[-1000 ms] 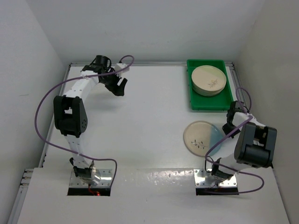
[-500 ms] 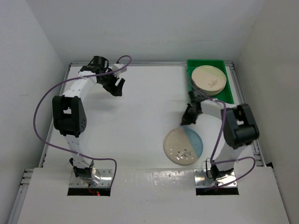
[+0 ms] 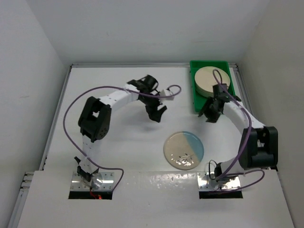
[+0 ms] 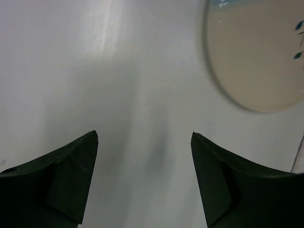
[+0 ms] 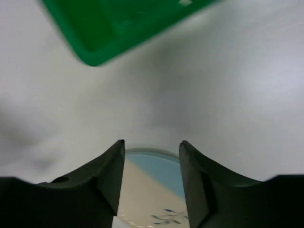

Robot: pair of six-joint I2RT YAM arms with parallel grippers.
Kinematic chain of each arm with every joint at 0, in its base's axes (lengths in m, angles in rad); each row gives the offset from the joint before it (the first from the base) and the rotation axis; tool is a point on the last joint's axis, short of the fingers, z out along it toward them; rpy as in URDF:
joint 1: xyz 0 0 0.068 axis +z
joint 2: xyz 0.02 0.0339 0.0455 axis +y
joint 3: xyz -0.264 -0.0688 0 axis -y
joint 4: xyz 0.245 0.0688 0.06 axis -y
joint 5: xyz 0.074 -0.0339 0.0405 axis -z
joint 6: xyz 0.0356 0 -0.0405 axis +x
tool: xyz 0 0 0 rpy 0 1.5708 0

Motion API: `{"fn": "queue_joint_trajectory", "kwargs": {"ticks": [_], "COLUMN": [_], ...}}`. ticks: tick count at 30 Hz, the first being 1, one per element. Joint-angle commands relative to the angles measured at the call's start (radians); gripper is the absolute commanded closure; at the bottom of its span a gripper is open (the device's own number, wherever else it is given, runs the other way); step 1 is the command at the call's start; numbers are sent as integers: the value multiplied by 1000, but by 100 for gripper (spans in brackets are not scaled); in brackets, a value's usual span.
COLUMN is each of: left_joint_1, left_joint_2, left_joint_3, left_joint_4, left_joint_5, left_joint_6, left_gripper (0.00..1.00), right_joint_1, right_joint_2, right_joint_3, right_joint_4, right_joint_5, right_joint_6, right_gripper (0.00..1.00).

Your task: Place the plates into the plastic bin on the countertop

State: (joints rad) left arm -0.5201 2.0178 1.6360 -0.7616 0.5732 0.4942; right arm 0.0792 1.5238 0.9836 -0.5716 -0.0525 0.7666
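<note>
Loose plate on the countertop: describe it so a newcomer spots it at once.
On the white countertop, look toward the near edge, in front of the green plastic bin. The plate lies flat there alone, cream with a blue segment and a dark sprig; the other plates sit stacked inside the bin.

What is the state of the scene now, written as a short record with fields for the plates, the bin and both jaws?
loose plate: flat on the countertop, outside the bin, blue segment at its far right
stacked plates: in the far half of the plastic bin; count cannot be told
left jaws: open, empty, above bare countertop, far-left of the loose plate
right jaws: open, empty, by the bin's near left corner
task: not finished, one plate is outside the bin
</note>
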Motion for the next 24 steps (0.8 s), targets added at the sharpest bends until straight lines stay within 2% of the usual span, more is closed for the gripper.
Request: {"fn": "queue_joint_trajectory", "kwargs": {"ticks": [1, 4, 8, 13, 15, 18, 19, 21, 22, 24], "left_joint_1": [-140, -252, -320, -320, -353, -400, -400, -413, -413, -403], "left_joint_2": [74, 143, 203, 252, 252, 266, 283, 303, 312, 312], "left_joint_3": [74, 96, 85, 76, 58, 10, 1, -11, -11, -22], "left_joint_4": [-7, 18, 105, 105, 105, 105, 105, 76, 58, 47], "left_joint_5": [80, 25, -241, -260, -269, -317, -317, -317, -302, -250], "left_joint_6": [-43, -115, -251, -292, -301, -301, -301, -313, -322, -322], "left_gripper": [19, 18, 18, 18, 23, 47, 66, 83, 97, 100], "right_joint_1": [-36, -58, -58, -39, -35, -32, -32, -33, -35, -36], "right_joint_2": [-122, -214, -299, -373, -419, -467, -476, -484, -485, -479], "right_joint_3": [-72, -102, -122, -170, -192, -221, -235, -252, -266, -273], "right_joint_4": [-83, -86, -99, -88, -77, -68, -53, -30, -2, 3], "right_joint_5": [170, 215, 227, 195, 206, 230, 221, 191, 95, 54], "right_joint_6": [-55, -95, -133, -164, -165, -155, -151, -164, -200, -220], "right_gripper": [49, 44, 44, 44, 44, 44, 44, 38, 33, 25]}}
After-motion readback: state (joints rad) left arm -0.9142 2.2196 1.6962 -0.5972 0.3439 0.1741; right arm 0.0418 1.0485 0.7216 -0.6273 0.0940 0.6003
